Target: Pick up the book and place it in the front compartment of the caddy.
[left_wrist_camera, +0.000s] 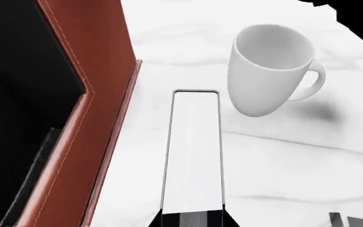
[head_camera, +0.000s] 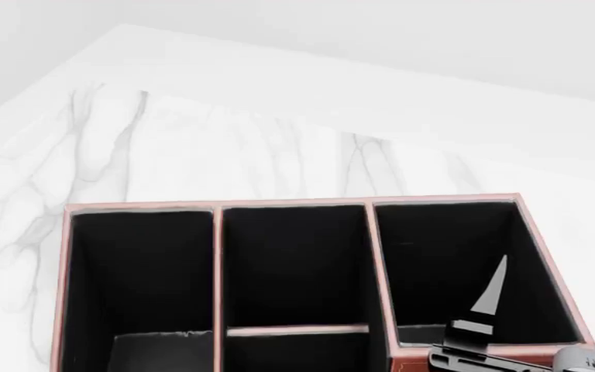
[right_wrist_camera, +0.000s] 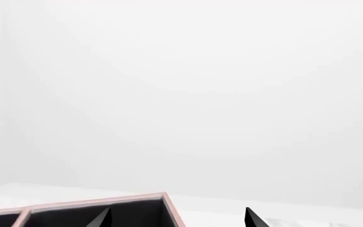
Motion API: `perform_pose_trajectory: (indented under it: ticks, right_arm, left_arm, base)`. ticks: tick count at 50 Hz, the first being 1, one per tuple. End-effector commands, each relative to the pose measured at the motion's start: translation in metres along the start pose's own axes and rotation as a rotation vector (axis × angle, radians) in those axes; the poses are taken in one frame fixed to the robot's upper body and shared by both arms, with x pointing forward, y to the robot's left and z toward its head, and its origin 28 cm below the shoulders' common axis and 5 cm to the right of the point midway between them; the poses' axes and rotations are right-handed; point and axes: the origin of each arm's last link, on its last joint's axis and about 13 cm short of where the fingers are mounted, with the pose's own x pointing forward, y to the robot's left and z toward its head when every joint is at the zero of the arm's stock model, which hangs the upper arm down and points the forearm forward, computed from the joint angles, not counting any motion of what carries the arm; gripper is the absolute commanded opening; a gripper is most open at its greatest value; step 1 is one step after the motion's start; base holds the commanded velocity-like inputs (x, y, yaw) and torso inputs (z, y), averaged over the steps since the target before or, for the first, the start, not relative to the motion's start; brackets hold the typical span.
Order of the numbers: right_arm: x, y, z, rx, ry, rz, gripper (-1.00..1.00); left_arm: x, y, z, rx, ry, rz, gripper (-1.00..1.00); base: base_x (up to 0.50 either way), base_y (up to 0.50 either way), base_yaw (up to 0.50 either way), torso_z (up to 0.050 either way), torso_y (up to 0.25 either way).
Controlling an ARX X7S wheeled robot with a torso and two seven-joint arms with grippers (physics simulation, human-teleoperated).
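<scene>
White grey-veined marble counter [head_camera: 173, 147]; plain white wall [right_wrist_camera: 188, 94] behind, possibly cornered.

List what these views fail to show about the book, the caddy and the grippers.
- left gripper: cut off by the left wrist view's edge, so it is unclear whether it clamps the book.
- book: only its white page edge shows, and it is outside the head view.
- caddy: the nearest cells are cut off by the head view's bottom edge.
- right gripper: open, with its body cut off.

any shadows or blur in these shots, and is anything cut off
Left wrist view: mug casts a soft grey shadow on the marble; a black void clips one corner. Head view: sharp, caddy cropped by the frame edge. Right wrist view: mostly blank white wall.
</scene>
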Motion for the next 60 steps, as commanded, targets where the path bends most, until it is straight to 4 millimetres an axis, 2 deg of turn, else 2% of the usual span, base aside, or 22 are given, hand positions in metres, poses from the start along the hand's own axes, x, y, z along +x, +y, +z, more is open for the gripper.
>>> perform_pose_trajectory:
  ticks: [1, 5, 14, 25, 28, 31, 43, 52, 60]
  right_arm:
    - [0.0, 0.0, 0.001, -0.002, -0.005, 0.003, 1.0]
    - [0.0, 0.001, 0.0, -0.003, -0.005, 0.004, 1.0]
    - [0.0, 0.0, 0.001, -0.004, -0.006, 0.001, 1.0]
    - [-0.001, 0.0, 0.0, -0.007, -0.004, -0.001, 1.0]
    - [-0.001, 0.0, 0.0, -0.007, -0.006, 0.001, 1.0]
    - [-0.001, 0.0, 0.0, -0.008, -0.004, 0.0, 1.0]
    - [0.0, 0.0, 0.0, -0.012, -0.003, 0.0, 1.0]
    - [0.0, 0.0, 0.001, -0.016, -0.007, 0.003, 1.0]
    - [0.0, 0.0, 0.0, -0.016, -0.005, 0.003, 1.0]
  left_arm:
    - [-0.022, 0.001, 0.028, 0.083, -0.067, 0.031, -1.0]
    - [-0.031, -0.005, 0.04, 0.142, -0.107, 0.029, -1.0]
    - [-0.041, 0.003, 0.056, 0.232, -0.133, 0.073, -1.0]
    - [-0.047, 0.02, 0.079, 0.375, -0.166, 0.139, -1.0]
    - [-0.048, 0.031, 0.084, 0.425, -0.169, 0.179, -1.0]
    - [-0.048, 0.036, 0.083, 0.452, -0.153, 0.179, -1.0]
    - [-0.05, 0.078, 0.089, 0.541, -0.145, 0.32, -1.0]
    - [-0.043, 0.093, 0.091, 0.676, -0.162, 0.389, -1.0]
    - [-0.041, 0.105, 0.094, 0.681, -0.197, 0.423, -1.0]
  base:
    - [0.0, 0.0, 0.0, 0.0, 0.0]
    - [0.0, 0.0, 0.0, 0.0, 0.003]
    - [0.0, 0.0, 0.0, 0.0, 0.0]
    - [0.0, 0.0, 0.0, 0.0, 0.001]
    - [0.0, 0.0, 0.0, 0.0, 0.0]
    - [0.0, 0.0, 0.0, 0.0, 0.003]
    - [0.0, 0.0, 0.0, 0.0, 0.001]
    - [0.0, 0.0, 0.0, 0.0, 0.001]
    - [0.0, 0.0, 0.0, 0.0, 0.001]
